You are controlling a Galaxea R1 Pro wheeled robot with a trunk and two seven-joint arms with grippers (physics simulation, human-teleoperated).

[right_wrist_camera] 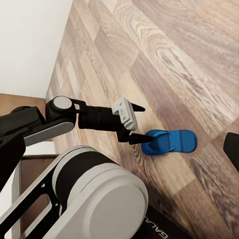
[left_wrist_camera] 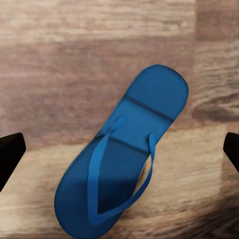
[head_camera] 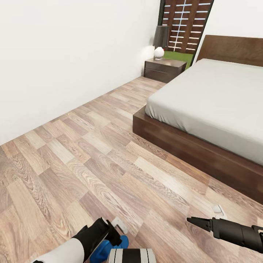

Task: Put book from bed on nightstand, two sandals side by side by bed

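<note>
Wood floor (head_camera: 91,160) beside bed (head_camera: 215,98). We've got left hand (right_wrist_camera: 133,123) spread wide over the sandal (left_wrist_camera: 122,159) flat on floor, lined up to grab. Right hand (head_camera: 195,221) idle; it's open and empty.

A home bedroom: a low dark-wood bed (head_camera: 190,146) with grey mattress at right, a nightstand (head_camera: 164,69) with a lamp (head_camera: 160,42) far beside it, wood-plank floor (head_camera: 91,164), white walls (head_camera: 54,54).

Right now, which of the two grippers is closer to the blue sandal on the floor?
The left gripper: its open fingers hang right by the sandal; the right gripper is off over bare floor.
</note>
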